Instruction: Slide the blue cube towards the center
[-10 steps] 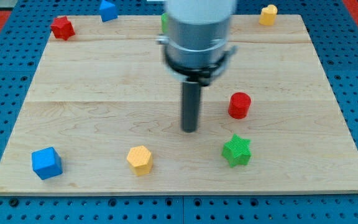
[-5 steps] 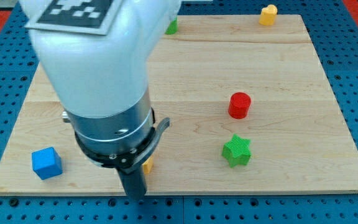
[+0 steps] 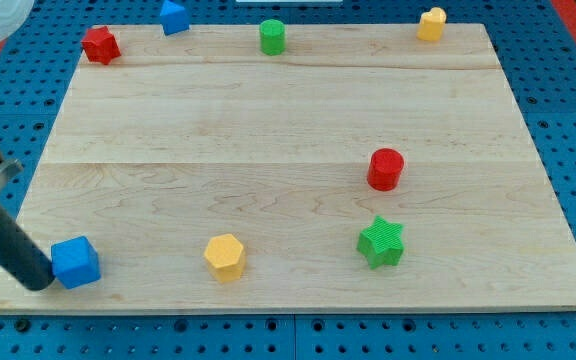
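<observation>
Rod tip (image 3: 38, 284) touching blue cube (image 3: 75, 262) on its left side, bottom-left corner of wooden tabletop (image 3: 268, 130), yellow hexagonal block (image 3: 225, 257) nearby, no jaws on tool, plain rod.

Eight blocks (image 3: 75, 262), one rod.

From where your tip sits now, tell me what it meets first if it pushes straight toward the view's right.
My tip sits just left of the blue cube, apparently touching, so it meets that first.

My tip (image 3: 38, 283) has travelled from board centre to the view's bottom left, now touching the blue plastic cube (image 3: 75, 262).
</observation>
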`<state>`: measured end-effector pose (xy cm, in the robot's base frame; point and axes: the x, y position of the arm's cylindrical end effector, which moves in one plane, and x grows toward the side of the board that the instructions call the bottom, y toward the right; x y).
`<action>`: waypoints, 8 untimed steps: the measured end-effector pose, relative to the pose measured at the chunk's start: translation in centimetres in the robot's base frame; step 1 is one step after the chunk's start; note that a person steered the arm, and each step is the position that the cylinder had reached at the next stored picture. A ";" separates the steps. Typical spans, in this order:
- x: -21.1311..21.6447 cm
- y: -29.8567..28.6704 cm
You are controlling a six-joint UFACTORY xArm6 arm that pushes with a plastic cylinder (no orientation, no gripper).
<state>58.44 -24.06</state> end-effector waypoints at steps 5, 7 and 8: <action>-3.0 1.4; 0.3 0.8; 2.6 3.0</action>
<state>61.09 -21.06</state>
